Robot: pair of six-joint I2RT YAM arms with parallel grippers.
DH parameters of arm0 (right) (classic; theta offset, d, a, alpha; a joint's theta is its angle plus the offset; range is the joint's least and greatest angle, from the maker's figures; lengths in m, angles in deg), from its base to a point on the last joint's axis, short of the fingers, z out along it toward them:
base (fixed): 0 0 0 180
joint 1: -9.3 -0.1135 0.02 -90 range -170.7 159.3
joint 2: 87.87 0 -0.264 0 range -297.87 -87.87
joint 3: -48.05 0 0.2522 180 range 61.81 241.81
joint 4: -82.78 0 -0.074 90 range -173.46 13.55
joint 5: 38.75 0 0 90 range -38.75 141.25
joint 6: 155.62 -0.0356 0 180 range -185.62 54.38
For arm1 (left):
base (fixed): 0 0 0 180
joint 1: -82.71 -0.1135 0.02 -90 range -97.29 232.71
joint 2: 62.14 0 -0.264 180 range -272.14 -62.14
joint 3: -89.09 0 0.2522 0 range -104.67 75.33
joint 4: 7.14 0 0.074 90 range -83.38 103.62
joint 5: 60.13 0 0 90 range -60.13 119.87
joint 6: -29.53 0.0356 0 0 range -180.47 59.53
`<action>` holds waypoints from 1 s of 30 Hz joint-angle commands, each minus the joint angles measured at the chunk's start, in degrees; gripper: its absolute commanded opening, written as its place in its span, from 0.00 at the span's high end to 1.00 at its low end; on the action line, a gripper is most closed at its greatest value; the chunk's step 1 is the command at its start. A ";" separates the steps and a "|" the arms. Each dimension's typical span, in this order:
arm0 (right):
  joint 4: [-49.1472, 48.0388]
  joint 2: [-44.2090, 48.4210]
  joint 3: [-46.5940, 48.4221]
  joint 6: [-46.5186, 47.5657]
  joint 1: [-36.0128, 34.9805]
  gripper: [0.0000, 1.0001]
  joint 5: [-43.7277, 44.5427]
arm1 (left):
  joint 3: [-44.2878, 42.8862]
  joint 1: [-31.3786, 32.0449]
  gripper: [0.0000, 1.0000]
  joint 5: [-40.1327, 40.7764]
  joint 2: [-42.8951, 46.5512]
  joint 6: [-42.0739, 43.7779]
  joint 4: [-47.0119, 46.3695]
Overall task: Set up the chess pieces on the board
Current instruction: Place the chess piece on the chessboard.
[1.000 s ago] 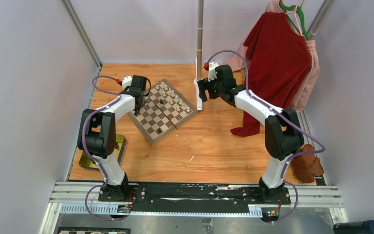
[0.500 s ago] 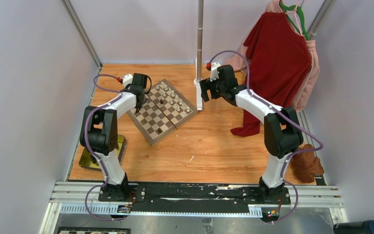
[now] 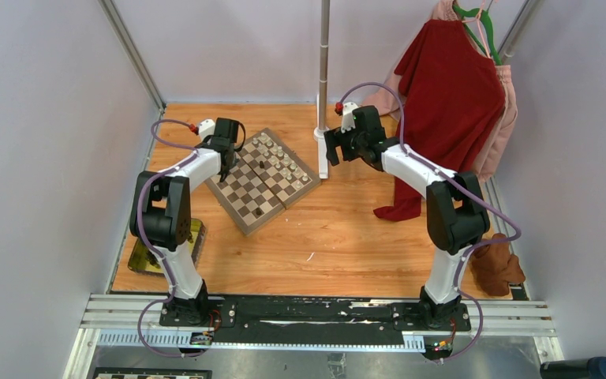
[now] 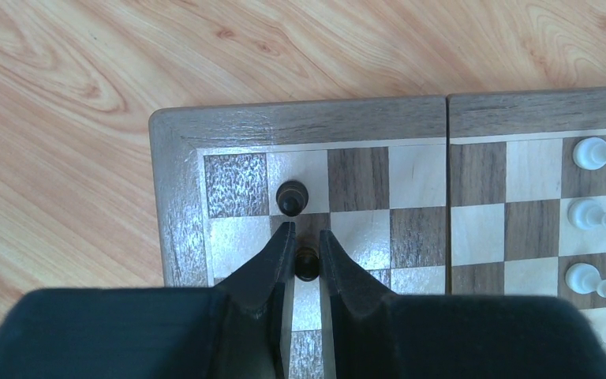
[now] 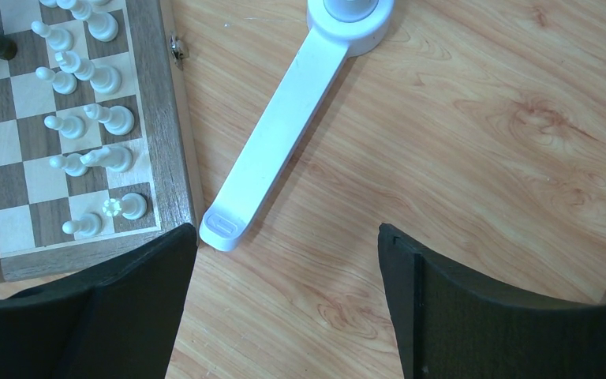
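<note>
The board lies skewed on the wooden table, with cream-white chess pieces ranked along its far side and a few dark ones scattered on it. My left gripper hangs over the board's left corner, shut on a small dark brown piece held just above the squares. One dark piece stands on the board rim's corner row, just ahead of the fingertips. My right gripper is open over bare table beside the board's right edge, nothing between its fingers. White pieces line that edge.
A white stand foot with its pole lies just right of the board. A shiny yellow tray sits near the left arm's base. A red garment hangs at the back right, and a brown item lies at the table's front right corner.
The left wrist has shifted slightly towards the board's far left corner, still gripping the dark piece. The right gripper has drifted a little away from the board, staying wide open.
</note>
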 commanded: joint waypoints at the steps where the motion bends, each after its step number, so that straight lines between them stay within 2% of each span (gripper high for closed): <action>1: -0.39 -0.61 0.39 -0.18 0.72 0.11 -0.76 | -1.06 -0.57 0.88 2.46 -0.37 0.25 1.20; 9: -0.46 -0.52 0.30 -1.62 0.72 0.11 -0.98 | -0.67 -0.66 0.85 2.58 -0.26 0.25 1.57; 14: -0.47 -0.34 0.25 -1.62 0.72 0.11 -1.06 | -0.42 -0.68 0.65 2.44 -0.15 0.26 1.62; 17: -0.47 -0.35 0.21 -1.76 0.72 0.11 -1.13 | -0.36 -0.66 0.57 2.21 -0.15 0.18 1.62; 30: -0.43 0.51 0.05 -1.72 0.77 0.11 -1.34 | -0.24 -0.67 0.56 2.88 2.05 -0.10 3.21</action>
